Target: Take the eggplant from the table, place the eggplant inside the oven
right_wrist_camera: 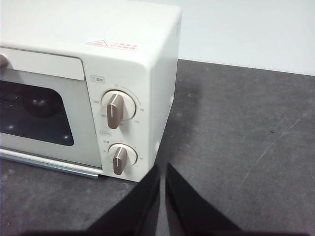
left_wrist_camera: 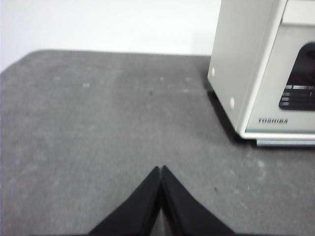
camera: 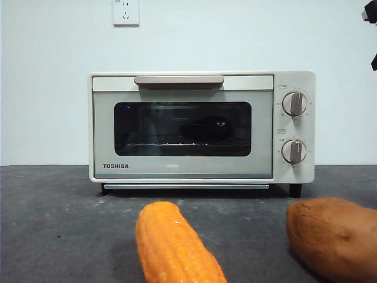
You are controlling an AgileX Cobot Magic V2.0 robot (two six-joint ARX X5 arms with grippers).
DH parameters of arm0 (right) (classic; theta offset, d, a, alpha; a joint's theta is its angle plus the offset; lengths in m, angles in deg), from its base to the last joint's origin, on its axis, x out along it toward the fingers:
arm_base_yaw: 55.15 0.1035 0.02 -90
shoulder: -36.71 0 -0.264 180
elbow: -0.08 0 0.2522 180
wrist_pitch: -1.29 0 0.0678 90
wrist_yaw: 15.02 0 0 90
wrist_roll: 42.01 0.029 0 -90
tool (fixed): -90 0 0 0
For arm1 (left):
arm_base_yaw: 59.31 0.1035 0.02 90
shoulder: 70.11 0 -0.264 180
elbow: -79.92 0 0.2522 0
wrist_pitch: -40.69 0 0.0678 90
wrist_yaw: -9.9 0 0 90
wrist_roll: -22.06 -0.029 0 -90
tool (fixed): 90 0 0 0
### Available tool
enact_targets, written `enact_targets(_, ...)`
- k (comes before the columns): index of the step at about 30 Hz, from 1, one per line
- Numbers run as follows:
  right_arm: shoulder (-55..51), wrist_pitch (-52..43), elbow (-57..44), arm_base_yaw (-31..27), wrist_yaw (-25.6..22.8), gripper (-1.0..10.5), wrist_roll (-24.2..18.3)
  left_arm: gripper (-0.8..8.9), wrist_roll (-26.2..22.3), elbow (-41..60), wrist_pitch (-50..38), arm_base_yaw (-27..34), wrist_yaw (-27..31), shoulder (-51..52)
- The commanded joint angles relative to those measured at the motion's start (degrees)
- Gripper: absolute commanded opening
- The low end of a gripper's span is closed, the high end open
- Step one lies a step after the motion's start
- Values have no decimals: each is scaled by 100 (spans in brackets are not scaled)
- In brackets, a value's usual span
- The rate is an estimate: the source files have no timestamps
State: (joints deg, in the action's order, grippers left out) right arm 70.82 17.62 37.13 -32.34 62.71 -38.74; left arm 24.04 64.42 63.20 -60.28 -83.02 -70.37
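Observation:
The cream-white oven (camera: pixel 182 168) stands at the back of the grey table (camera: pixel 53 224) with its dark glass door closed. Behind the glass a dark rounded shape, the eggplant (camera: pixel 206 128), lies on the wire rack; it also shows dimly as the eggplant (right_wrist_camera: pixel 42 104) in the right wrist view. My left gripper (left_wrist_camera: pixel 161 169) is shut with nothing in it and hovers over bare table beside the oven's (left_wrist_camera: pixel 256 64) left side. Off the oven's (right_wrist_camera: pixel 128 59) right front corner, near the two knobs (right_wrist_camera: pixel 116 109), my right gripper (right_wrist_camera: pixel 162 167) is shut and holds nothing.
An orange-yellow corn cob (camera: pixel 174 244) lies at the table's front centre. A brown sweet potato (camera: pixel 333 236) sits at the front right. A black arm tip (camera: pixel 370 12) shows at the top right corner. A wall socket (camera: pixel 126 12) is on the white wall.

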Motion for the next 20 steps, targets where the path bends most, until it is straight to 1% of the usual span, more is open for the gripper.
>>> enact_targets(1,17,-90,37,24,-22,4,42,6,-92,149,-107,17,-2,7)
enact_targets(11,17,-90,37,24,-24,4,26,6,-92,149,-103,15,-4,7)
enact_targets(12,17,-83,37,24,-31,4,-85,6,-92,149,-103,15,-4,7)
enact_targets(14,-9,-42,35,33,-87,4,-448,6,-92,149,-103,15,-4,7)
enact_targets(15,-129,15,35,37,-90,4,-490,6,-92,149,-103,17,-2,7)
enact_targets(16,-332,94,35,33,-111,4,-490,6,-92,149,-103,15,-4,7)
enact_targets(18,-835,146,35,-70,-334,4,-798,6,-92,149,-103,17,-4,7)
enact_targets(20,-1353,221,33,-289,-396,4,-942,6,-92,149,-103,17,-4,7)
